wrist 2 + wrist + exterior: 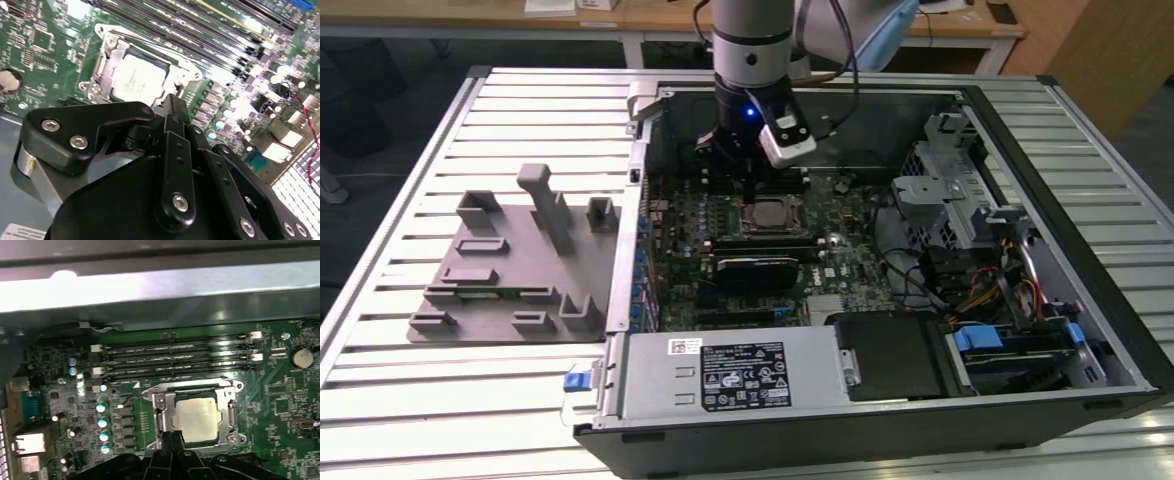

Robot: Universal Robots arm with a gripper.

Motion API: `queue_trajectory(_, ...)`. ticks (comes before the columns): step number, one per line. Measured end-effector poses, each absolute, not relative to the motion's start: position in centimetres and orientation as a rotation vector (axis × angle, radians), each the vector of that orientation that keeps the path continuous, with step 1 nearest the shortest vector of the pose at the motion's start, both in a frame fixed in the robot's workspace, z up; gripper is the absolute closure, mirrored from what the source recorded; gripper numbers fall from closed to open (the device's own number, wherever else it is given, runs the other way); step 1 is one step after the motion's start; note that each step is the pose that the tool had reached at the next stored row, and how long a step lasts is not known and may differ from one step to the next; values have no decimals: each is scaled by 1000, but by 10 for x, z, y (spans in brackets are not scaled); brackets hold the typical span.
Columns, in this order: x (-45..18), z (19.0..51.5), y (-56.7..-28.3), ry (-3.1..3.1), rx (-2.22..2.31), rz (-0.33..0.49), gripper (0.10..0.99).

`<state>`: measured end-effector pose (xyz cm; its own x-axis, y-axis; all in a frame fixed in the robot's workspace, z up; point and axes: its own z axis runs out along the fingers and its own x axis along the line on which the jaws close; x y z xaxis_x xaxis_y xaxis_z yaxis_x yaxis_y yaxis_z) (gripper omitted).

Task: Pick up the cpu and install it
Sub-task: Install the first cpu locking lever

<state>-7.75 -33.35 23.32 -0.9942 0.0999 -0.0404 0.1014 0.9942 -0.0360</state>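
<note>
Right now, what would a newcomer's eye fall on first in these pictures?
The open computer case on the slatted table, with the arm hanging down into it, stands out first. Inside, the silver cpu sits in its socket on the green motherboard, with the claw close by its edge. A grey plastic fixture lies on the table at the exterior view's left of the case.

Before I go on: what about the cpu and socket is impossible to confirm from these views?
First wrist view: the hand covers the cpu's edge nearest it, so seating there is hidden.
Second wrist view: the hand's body hides one side of the socket.
Exterior view: the cpu is too small to judge whether it lies flat; the arm blocks part of the motherboard.
</note>
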Motion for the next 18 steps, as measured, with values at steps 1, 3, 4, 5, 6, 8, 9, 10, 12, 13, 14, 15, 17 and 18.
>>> queue_trajectory(1, -80, 233, -333, 3098, 156, -58, 980)
queue_trajectory(3, -84, 233, -333, 3099, 156, -57, 980)
queue_trajectory(4, -86, 233, -333, 3099, 156, -56, 980)
queue_trajectory(5, -89, 233, -333, 3099, 156, -56, 980)
queue_trajectory(6, -91, 233, -333, 3099, 157, -55, 980)
queue_trajectory(8, -96, 233, -333, 3099, 156, -54, 980)
queue_trajectory(9, -98, 233, -333, 3099, 156, -51, 980)
queue_trajectory(10, -100, 233, -333, 3099, 157, -48, 980)
queue_trajectory(12, -103, 233, -333, 3099, 157, -37, 980)
queue_trajectory(13, -105, 233, -333, 3100, 157, -28, 980)
queue_trajectory(14, -106, 233, -333, 3100, 157, -14, 980)
queue_trajectory(15, -106, 233, -333, 3101, 157, 6, 980)
queue_trajectory(17, -108, 233, -333, 3102, 158, 53, 980)
queue_trajectory(18, -108, 233, -333, 3102, 159, 74, 980)
